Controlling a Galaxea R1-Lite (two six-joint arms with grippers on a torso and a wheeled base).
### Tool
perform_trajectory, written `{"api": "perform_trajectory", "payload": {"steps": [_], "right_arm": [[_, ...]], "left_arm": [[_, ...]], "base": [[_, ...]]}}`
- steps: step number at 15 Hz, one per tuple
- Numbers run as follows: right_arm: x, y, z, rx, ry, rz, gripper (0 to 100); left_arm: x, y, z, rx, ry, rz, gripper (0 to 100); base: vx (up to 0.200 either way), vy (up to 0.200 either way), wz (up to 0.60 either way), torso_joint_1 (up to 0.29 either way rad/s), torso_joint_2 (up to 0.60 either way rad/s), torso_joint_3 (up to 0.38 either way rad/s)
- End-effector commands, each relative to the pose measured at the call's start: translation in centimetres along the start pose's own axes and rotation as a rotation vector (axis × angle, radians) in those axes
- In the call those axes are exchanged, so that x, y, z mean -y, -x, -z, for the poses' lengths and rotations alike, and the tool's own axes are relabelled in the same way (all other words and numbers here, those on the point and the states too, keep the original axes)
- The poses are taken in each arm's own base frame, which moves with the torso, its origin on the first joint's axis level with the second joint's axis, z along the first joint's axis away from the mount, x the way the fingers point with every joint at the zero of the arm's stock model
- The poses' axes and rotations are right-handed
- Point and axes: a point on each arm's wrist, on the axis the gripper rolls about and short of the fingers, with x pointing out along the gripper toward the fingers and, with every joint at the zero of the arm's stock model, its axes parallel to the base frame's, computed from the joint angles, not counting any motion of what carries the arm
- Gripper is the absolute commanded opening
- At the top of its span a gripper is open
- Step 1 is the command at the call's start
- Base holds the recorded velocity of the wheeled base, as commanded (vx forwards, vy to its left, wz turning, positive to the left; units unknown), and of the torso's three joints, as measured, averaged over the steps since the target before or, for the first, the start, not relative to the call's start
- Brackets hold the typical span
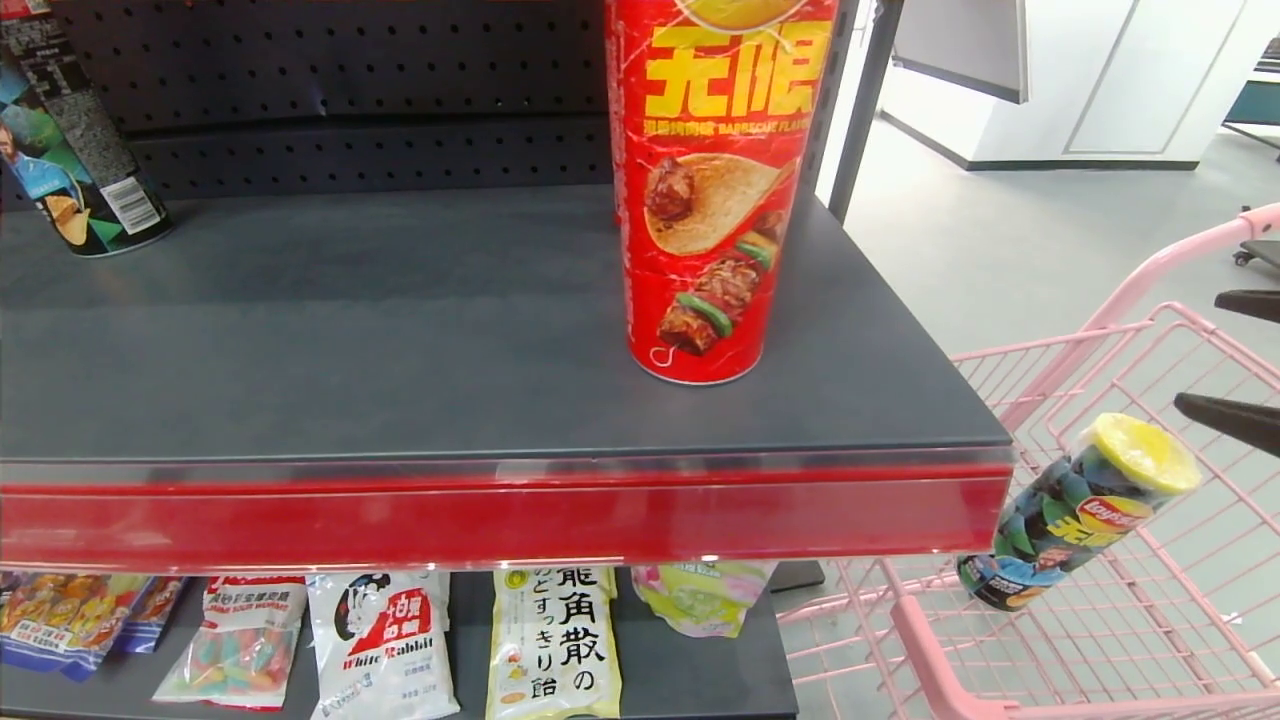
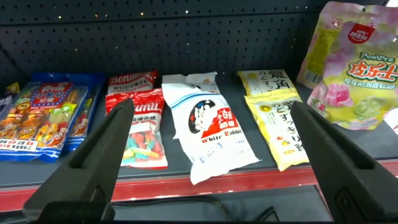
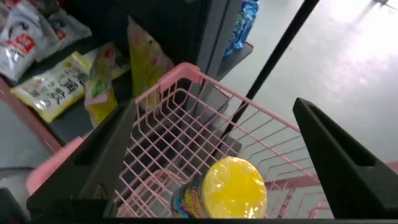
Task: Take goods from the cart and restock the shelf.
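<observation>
So, starting left: the left gripper hangs in front of the candy bags on the lower shelf, fingers spread wide with nothing in them, well apart from the cart. On the top shelf a red can stands upright.

Over right, the can that matters leans in the pink cart. Its long axis is tilted, and the yellow lid points up toward the right gripper, which hovers just above it, fingers wide open and empty. So the right arm is clearly nearer — I'd guess it comes down over the lid end.

From the right wrist the can's body is cut off below the lid, and its base is tucked close by the shelf corner — hard to judge clearance there.
</observation>
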Motion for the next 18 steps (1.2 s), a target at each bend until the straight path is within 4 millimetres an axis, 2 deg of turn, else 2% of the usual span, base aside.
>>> {"api": "perform_trajectory", "payload": {"steps": [1, 3, 6, 14, 18], "right_arm": [[2.4, -0.7, 3.7, -0.042, -0.014, -0.020, 100], [4.1, 0.0, 5.2, -0.029, 0.000, -0.013, 100], [5.0, 1.6, 6.4, -0.007, -0.021, 0.013, 100], [6.3, 3.4, 12.0, -0.022, -0.127, 0.053, 100], [6.4, 3.2, 13.8, -0.029, -0.163, 0.042, 100]], "left_arm": [[0.0, 0.0, 0.0, -0.002, 0.000, -0.001, 100], [0.0, 0.0, 0.0, -0.002, 0.000, -0.001, 100], [0.0, 0.0, 0.0, -0.002, 0.000, -0.001, 100], [0.0, 0.0, 0.0, -0.002, 0.000, 0.000, 100], [0.0, 0.0, 0.0, -0.002, 0.000, -0.001, 100]], "base": [[0.000, 0.000, 0.00, 0.000, 0.00, 0.000], [0.000, 0.000, 0.00, 0.000, 0.00, 0.000], [0.000, 0.000, 0.00, 0.000, 0.00, 0.000], [0.000, 0.000, 0.00, 0.000, 0.00, 0.000], [0.000, 0.000, 0.00, 0.000, 0.00, 0.000]]}}
